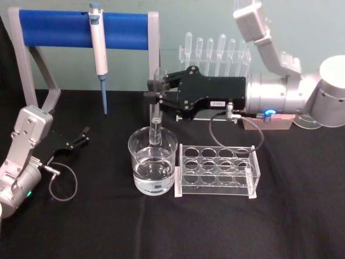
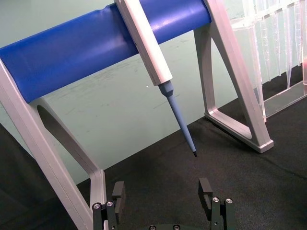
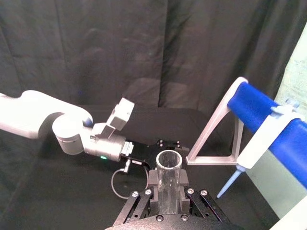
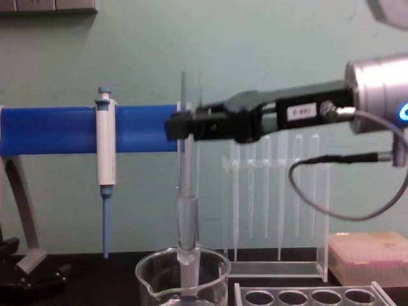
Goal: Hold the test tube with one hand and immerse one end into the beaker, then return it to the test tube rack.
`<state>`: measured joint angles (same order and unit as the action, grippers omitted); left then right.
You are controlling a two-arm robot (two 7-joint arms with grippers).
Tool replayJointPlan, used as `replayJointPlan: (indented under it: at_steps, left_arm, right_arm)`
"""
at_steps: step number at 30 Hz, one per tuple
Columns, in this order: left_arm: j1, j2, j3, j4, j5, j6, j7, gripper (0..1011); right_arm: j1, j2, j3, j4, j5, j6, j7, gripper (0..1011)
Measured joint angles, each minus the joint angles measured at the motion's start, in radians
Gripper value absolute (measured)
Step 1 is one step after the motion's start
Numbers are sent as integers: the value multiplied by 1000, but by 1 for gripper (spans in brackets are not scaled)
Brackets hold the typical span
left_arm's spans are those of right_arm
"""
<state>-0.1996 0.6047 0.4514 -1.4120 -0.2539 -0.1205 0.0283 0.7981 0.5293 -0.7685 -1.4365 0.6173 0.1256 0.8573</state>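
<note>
My right gripper (image 1: 157, 98) is shut on the test tube (image 1: 156, 127) and holds it upright over the beaker (image 1: 152, 162), which is partly filled with clear liquid. The tube's lower end sits inside the beaker's rim; I cannot tell whether it touches the liquid. From the chest, the tube (image 4: 189, 191) hangs from the right gripper (image 4: 183, 126) down into the beaker (image 4: 153, 274). The right wrist view looks down on the tube's open rim (image 3: 169, 165) between the shut fingers (image 3: 151, 178). My left gripper (image 1: 81, 137) rests open on the table at the left, open fingers (image 2: 117, 191) empty.
A clear tube rack (image 1: 217, 170) stands right beside the beaker. Behind are a rack of plastic pipettes (image 1: 215, 51), a pink box (image 1: 267, 121), and a blue-barred stand (image 1: 81, 27) with a micropipette (image 1: 98, 48) hanging from it.
</note>
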Motion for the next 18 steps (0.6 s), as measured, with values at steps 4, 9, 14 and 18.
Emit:
replayJointPlan:
  at_steps: [4,9,14,18]
  left_arm:
    - [0,0,0,0,0,0,0,1000]
    - [0,0,0,0,0,0,0,1000]
    - [0,0,0,0,0,0,0,1000]
    - [0,0,0,0,0,0,0,1000]
  right_arm:
    - [-4,-13,-12,22,-18,-13,-6,239]
    - [-15,-36,-29,63,-45,-32,-8,239]
    - [-33,-54,-36,98,-65,-58,-9,239]
    - [-50,-65,-34,123,-84,-85,-15,238]
